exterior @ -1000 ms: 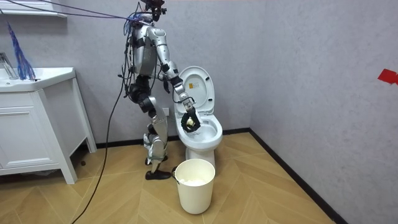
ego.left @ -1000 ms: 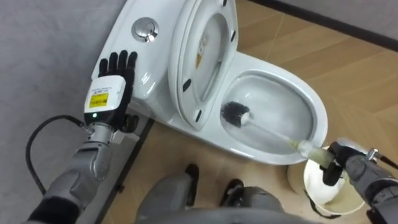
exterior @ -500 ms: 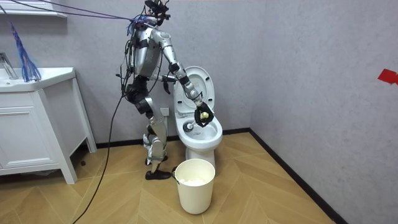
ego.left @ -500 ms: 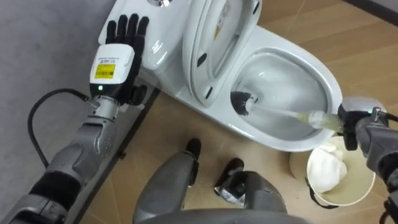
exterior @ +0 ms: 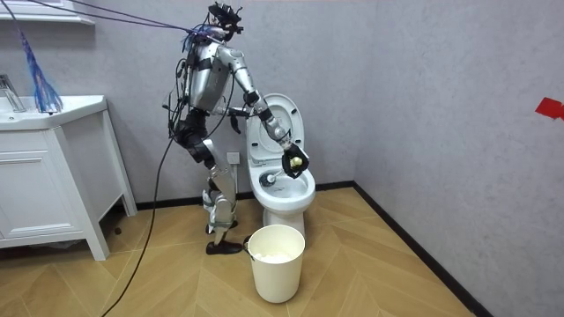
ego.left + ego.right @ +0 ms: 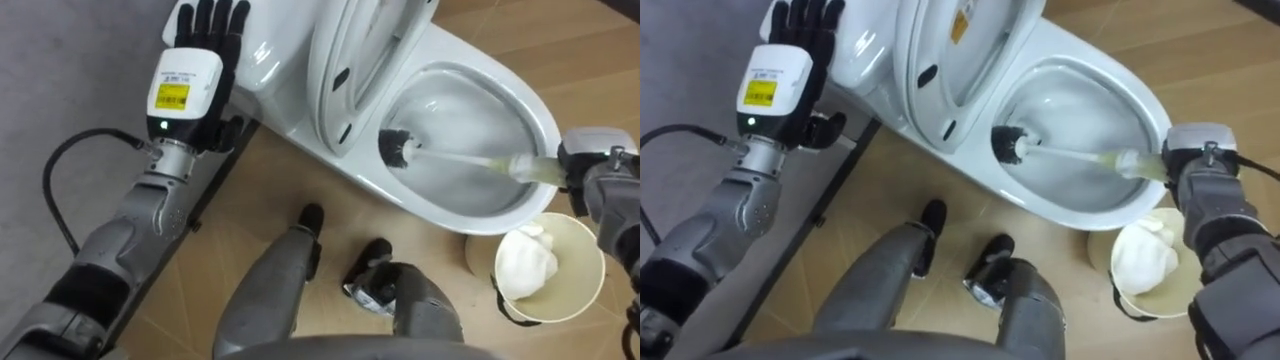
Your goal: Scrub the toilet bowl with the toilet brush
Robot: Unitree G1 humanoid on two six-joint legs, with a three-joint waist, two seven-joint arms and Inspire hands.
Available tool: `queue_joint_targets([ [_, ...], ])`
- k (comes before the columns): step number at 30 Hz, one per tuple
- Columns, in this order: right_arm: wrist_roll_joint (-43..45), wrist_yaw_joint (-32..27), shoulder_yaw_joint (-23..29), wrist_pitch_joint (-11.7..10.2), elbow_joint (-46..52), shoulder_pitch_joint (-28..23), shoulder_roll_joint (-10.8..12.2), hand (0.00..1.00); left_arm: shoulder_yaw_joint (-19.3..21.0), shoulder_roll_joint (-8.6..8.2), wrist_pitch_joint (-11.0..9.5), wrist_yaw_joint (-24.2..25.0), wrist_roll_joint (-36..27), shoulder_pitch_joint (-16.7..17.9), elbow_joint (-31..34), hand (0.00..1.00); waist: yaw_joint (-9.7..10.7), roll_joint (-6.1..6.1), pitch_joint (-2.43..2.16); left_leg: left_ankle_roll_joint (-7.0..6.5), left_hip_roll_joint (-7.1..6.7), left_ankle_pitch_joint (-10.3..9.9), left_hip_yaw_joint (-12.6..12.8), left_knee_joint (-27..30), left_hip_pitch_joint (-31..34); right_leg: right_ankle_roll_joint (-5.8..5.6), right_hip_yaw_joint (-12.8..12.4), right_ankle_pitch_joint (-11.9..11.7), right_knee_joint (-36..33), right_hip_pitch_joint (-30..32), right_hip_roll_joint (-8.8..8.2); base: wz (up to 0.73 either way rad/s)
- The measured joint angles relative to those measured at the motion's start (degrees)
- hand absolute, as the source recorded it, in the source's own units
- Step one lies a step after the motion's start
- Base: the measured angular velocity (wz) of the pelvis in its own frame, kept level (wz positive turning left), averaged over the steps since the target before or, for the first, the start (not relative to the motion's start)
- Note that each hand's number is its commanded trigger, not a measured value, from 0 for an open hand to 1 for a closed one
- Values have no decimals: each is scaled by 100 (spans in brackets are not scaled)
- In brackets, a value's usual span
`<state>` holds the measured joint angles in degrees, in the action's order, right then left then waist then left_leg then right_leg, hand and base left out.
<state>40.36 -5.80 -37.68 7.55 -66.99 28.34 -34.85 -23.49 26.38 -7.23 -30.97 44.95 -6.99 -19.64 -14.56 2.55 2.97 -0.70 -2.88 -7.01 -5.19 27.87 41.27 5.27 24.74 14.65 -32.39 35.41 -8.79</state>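
Left hand (image 6: 195,70) at cistern (image 6: 265,55) side, fingers straight. Right hand (image 6: 600,185) grips brush (image 6: 398,148); bristle head inside bowl (image 6: 543,115), below raised seat (image 6: 340,70). Bin (image 6: 582,258) on floor beside bowl.

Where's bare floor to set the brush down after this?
Bare wooden floor lies between the white ceramic toilet, the round white bin and the grey wall. Crowded: the bin sits close to the bowl's front, near the right robot hand holding the black-bristled brush.

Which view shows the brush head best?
The right eye view: the dark brush head stands out against the white bowl, its handle running to the right hand. The left eye view shows much the same; the room view, a small dark spot in the bowl.
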Motion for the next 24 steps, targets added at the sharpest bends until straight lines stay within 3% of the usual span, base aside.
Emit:
queue_joint_targets([
  [5, -264, -302, 11, 10, -445, 652, -133, 100, -21, 208, 156, -106, -50, -8, 501, 0, 13, 41, 33, -1, -106, 36, 32, 355, 590, 77, -27, 167, -625, 682, -225, 10],
  [7, -283, -506, 10, 107, -479, 743, -139, 100, -33, 296, 197, -107, -50, -8, 617, 0, 39, 50, 71, -1, -150, 36, 30, 474, 710, 91, -11, 252, -750, 795, -301, 15],
  [13, -230, -799, 24, 126, -644, 816, -249, 100, -30, 377, 197, -341, -37, -10, 782, 0, 10, 29, 86, -15, -201, 27, 44, 741, 1138, 102, 26, 333, -1046, 1191, -430, 7],
  [18, 107, -900, -110, 214, -533, 614, -326, 100, -50, 375, 201, -430, -29, 4, 816, 0, -106, -133, 126, -48, -185, -8, 42, 792, 1239, 92, 58, 331, -1054, 1251, -416, 0],
  [20, 246, -924, -161, 409, -398, 406, -368, 100, -180, 359, 303, -436, -29, 27, 797, 0, -172, -339, 107, -64, -200, -16, 52, 794, 1258, 60, 91, 312, -1038, 1233, -422, 6],
  [21, 246, -956, -165, 457, -397, 342, -366, 100, -191, 356, 307, -436, -33, 53, 791, 0, -192, -386, 103, -68, -202, -18, 54, 794, 1253, 54, 91, 307, -1034, 1222, -422, 3],
  [24, 245, -1070, -152, 633, -354, 23, -289, 100, -223, 353, 324, -436, -41, 228, 772, 0, -196, -616, 17, -82, -182, -27, 39, 763, 1209, 22, 143, 278, -918, 1120, -368, 2],
])
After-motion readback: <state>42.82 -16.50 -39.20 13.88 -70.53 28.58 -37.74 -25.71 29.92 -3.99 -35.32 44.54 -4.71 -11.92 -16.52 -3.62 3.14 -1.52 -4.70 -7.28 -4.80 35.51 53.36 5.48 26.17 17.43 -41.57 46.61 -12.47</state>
